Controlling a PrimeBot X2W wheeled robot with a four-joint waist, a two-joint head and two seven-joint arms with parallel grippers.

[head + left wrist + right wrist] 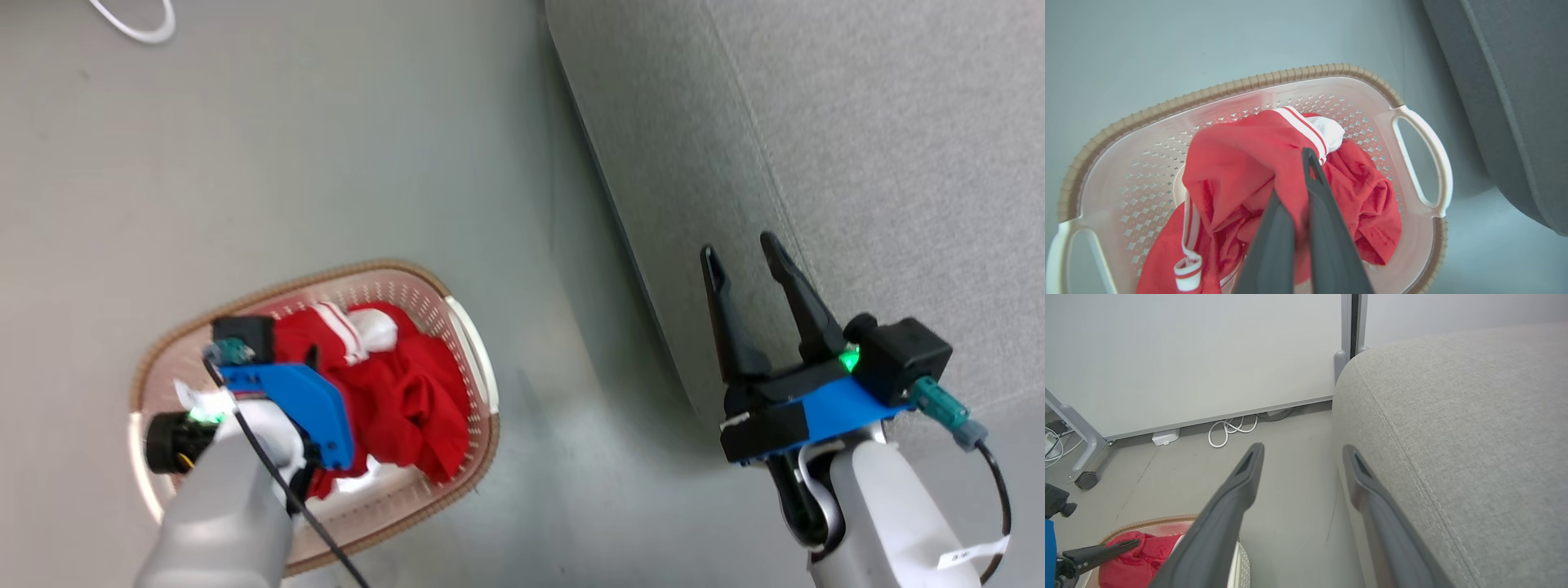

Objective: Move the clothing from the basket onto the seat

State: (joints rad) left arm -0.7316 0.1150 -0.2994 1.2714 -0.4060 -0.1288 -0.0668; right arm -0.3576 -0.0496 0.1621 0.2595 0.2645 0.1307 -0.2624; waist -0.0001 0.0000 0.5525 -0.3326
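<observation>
The left gripper (1294,179) is clamping shut on a fold of the clothing (1249,155), which is lying in the basket (1167,108) beside the seat (857,163). The right gripper (739,245) is hovering at the seat's edge, jaws wide apart, holding nothing. The left wrist view is showing the pinch close up; the right wrist view is adding a cable (1229,430) by the wall (1188,355).

floor: grey floor (1294,506) below right pincer (1302,451) | cable: white looped cable (1231,430) ahead-left of pincer, at foot of white wall panel (1188,355) | box: small white box (1164,437) just left of cable | caster: dark caster (1086,479) far left
</observation>
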